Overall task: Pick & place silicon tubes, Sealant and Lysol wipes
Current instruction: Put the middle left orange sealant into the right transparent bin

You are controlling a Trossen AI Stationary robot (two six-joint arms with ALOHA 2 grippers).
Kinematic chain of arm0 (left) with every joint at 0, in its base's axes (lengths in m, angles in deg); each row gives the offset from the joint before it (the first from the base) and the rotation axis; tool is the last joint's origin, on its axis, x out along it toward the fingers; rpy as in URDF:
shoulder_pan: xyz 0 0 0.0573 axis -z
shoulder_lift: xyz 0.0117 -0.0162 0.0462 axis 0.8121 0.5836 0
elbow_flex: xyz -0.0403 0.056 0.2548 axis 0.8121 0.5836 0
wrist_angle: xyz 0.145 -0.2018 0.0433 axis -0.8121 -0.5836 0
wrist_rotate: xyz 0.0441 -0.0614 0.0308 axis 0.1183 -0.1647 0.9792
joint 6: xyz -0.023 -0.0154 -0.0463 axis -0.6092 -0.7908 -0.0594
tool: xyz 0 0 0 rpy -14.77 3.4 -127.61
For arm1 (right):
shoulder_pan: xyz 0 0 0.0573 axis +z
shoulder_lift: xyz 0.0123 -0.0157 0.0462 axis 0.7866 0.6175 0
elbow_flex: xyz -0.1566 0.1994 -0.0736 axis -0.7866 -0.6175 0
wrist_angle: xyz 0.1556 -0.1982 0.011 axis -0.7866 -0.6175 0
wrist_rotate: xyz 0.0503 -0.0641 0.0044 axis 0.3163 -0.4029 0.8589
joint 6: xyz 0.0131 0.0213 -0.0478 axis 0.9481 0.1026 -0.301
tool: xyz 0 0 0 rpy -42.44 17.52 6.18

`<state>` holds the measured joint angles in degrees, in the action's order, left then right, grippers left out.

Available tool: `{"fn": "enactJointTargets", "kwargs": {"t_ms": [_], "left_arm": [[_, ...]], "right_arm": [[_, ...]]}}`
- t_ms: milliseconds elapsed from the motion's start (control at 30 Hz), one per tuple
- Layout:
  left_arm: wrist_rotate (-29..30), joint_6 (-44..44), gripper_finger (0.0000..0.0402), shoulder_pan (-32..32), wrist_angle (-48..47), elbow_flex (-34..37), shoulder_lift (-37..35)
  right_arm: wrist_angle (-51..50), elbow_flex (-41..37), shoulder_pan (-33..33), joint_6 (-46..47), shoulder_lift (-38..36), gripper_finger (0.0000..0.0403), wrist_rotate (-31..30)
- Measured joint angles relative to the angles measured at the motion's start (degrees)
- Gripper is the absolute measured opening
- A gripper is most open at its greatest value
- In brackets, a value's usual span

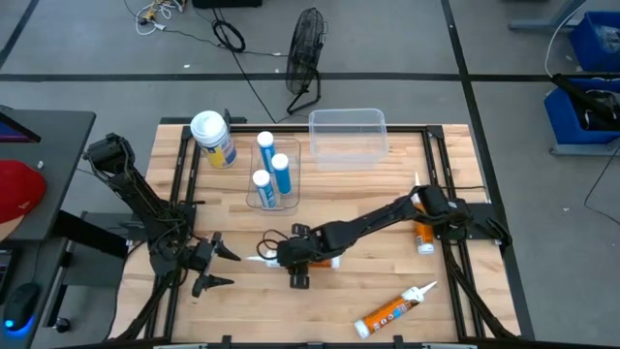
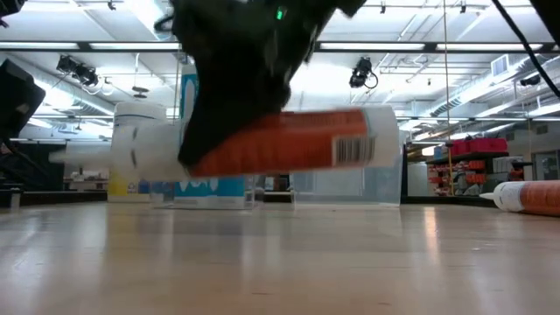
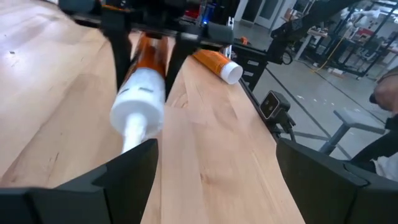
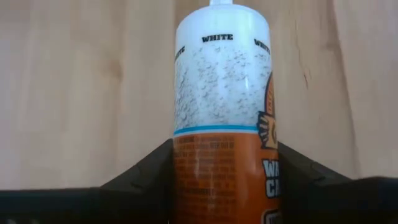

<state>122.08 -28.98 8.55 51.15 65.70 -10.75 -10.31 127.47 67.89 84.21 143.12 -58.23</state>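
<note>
My right pincer (image 1: 302,260) is clamped across the sealant cartridge (image 1: 320,258), held just clear of the bench (image 1: 387,281) mid-front, long axis level, nozzle toward my left pincer (image 1: 221,268), which waits with fingers apart

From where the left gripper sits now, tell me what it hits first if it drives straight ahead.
Most likely the nozzle end of the sealant tube that the right gripper holds. The open left gripper points at it across bare table. The gap's depth is hard to judge.
</note>
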Motion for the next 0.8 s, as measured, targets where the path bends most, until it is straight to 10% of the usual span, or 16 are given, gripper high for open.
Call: {"fn": "enactJointTargets", "kwargs": {"t_ms": [433, 600, 800], "left_arm": [[8.71, 13.68, 0.033, 0.02, 8.82, -0.02, 0.0], [11.75, 26.27, 0.033, -2.06, 19.89, -0.02, 0.0], [1.31, 40.68, 0.033, -7.65, 35.42, -0.02, 0.0]], "right_arm": [[-17.11, 0.02, 7.75, 5.66, -13.11, 0.0194, -23.71], [-12.37, 0.09, 10.68, 3.24, -17.19, 0.0194, -35.86], [4.91, 0.02, 11.33, -9.75, -16.93, 0.0194, -38.71]]}}
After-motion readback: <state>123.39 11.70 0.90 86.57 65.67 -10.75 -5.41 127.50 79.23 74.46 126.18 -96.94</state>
